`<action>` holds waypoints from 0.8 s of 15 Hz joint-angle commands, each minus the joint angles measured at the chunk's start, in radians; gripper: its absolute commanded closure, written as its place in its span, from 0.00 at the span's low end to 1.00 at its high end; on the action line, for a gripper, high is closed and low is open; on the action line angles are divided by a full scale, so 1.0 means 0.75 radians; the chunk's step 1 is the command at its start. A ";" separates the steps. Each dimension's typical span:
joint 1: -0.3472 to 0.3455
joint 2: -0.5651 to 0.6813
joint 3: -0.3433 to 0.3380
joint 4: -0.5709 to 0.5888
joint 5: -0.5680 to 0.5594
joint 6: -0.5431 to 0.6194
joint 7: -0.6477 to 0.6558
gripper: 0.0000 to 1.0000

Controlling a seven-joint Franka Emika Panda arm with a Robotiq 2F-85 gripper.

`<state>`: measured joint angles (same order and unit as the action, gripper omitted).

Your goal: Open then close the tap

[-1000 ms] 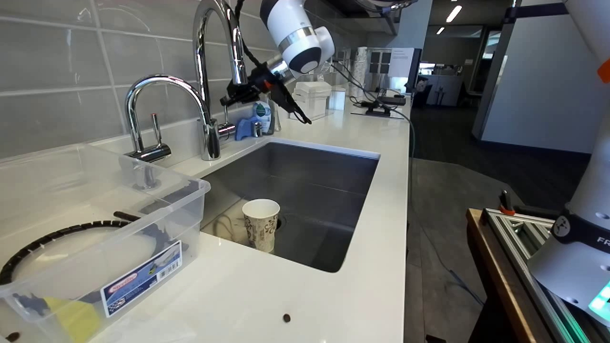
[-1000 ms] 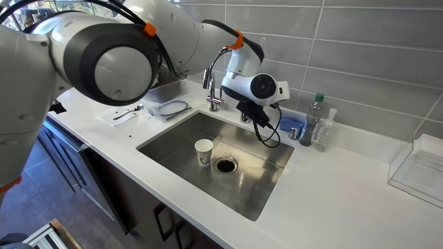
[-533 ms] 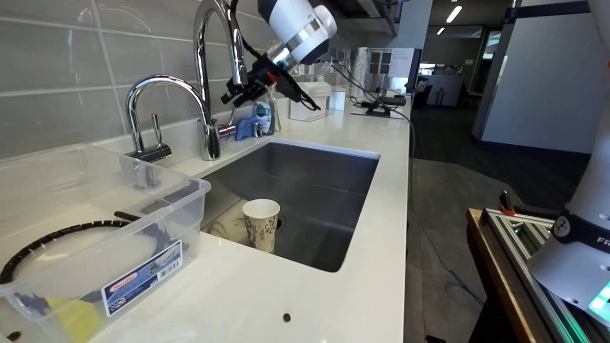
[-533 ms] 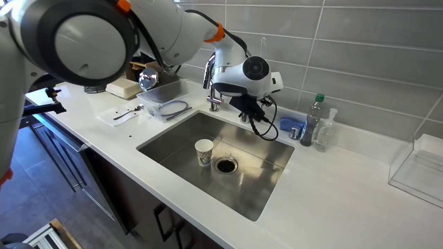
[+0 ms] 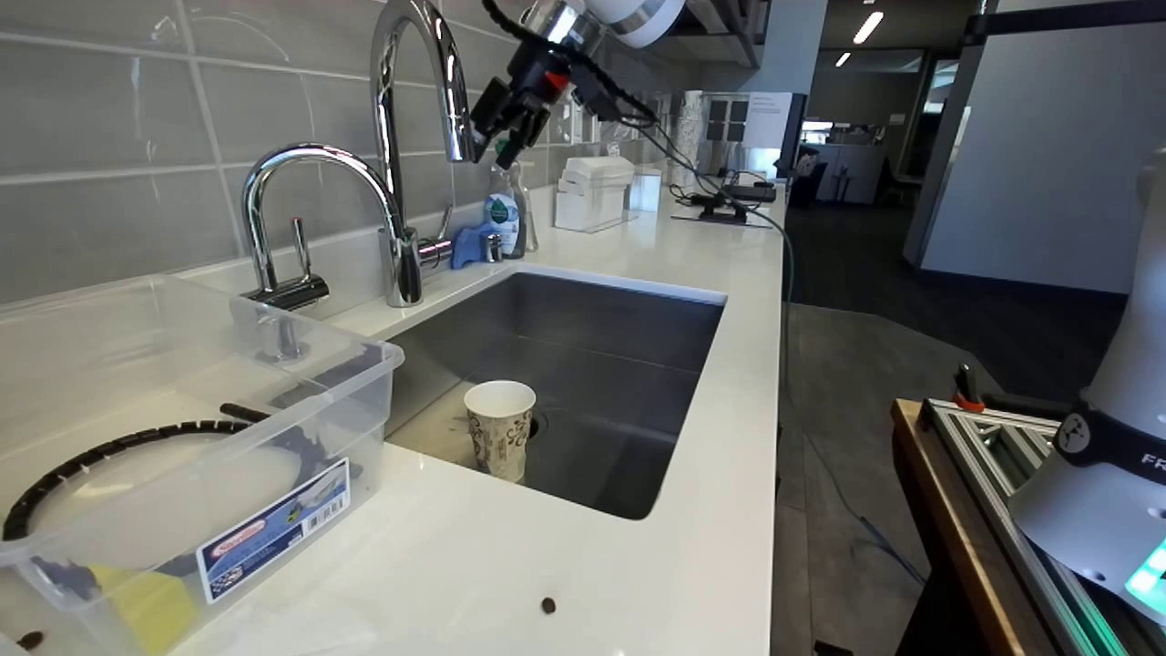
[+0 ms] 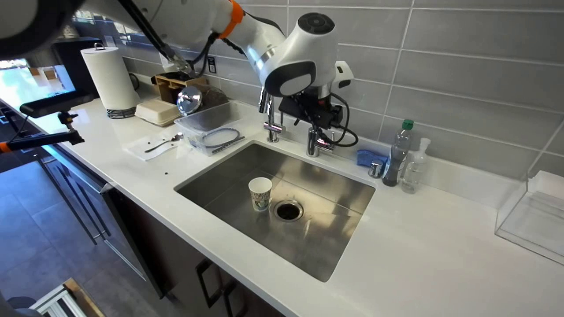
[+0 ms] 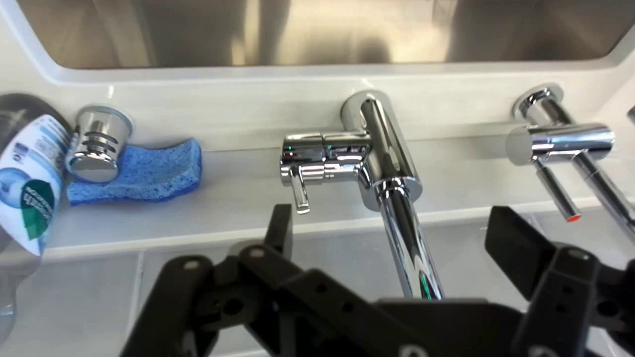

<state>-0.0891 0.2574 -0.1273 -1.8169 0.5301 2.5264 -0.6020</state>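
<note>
In the wrist view the end effector (image 7: 389,230) has its jaws spread wide and grips nothing, presumably to leave room for the lever (image 7: 299,191) at its ten o'clock, eight o'clock from the body of the tap (image 7: 383,148). In an exterior view the tap stands on the bench (image 6: 440,246) about one o'clock from the drain (image 6: 288,210), likely so its spout (image 5: 451,100) serves the sink (image 6: 269,237). Contact cannot be told.
</note>
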 commanded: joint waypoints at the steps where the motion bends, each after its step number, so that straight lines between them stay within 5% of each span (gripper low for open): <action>1: -0.087 -0.163 0.008 -0.031 -0.230 -0.370 0.073 0.00; 7: -0.077 -0.309 0.000 0.102 -0.310 -0.927 0.210 0.00; 12: 0.016 -0.370 0.086 0.128 -0.525 -0.856 0.559 0.00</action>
<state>-0.1182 -0.0041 -0.0958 -1.7230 0.2524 1.8544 -0.3292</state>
